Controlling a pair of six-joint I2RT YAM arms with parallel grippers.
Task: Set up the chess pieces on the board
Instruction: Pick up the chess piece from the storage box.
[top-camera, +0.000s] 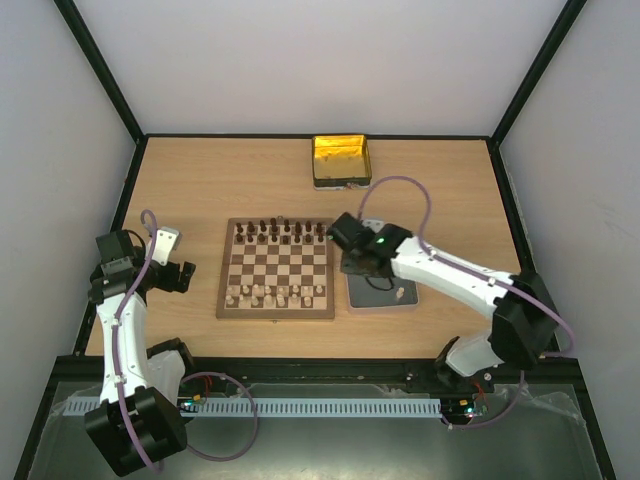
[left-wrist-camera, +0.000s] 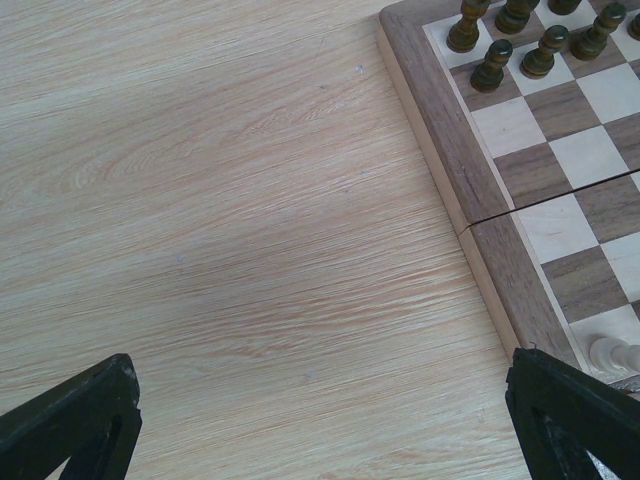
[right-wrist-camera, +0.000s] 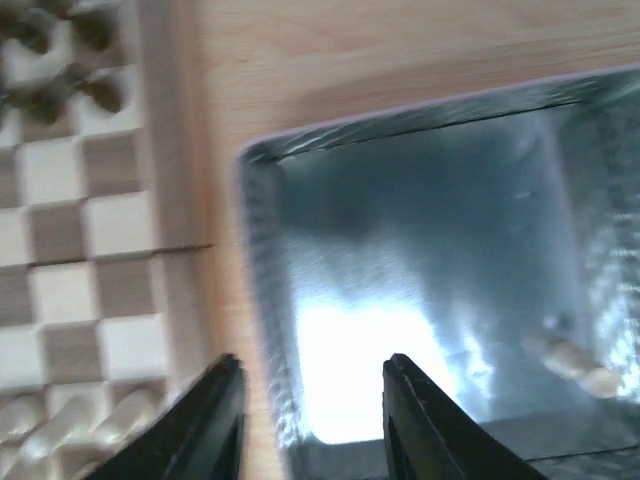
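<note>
Top external view: the checkered wooden board (top-camera: 277, 268) sits mid-table, dark pieces (top-camera: 280, 232) along its far side, cream pieces (top-camera: 272, 294) near. One cream piece (right-wrist-camera: 572, 360) lies in the grey tray (right-wrist-camera: 420, 230). My left gripper (left-wrist-camera: 322, 360) and right gripper (right-wrist-camera: 312, 375) gape, empty.

The middle rows of the board (top-camera: 276, 266) are bare, hemmed in by the dark pieces (top-camera: 280, 232) packed along the far edge and the pale pieces (top-camera: 275, 295) along the near edge. Open table (left-wrist-camera: 230, 240) is seen left of the board, beneath the widely parted left gripper (left-wrist-camera: 322, 360). Just beside the board's right edge the grey tray (top-camera: 375, 301) is found. Its left part is overhung by the right gripper (right-wrist-camera: 313, 362), jaws apart, and one pale piece (right-wrist-camera: 572, 360) lies toward its right side. The yellow tin (top-camera: 340, 182) is set well apart, at the far edge.
</note>
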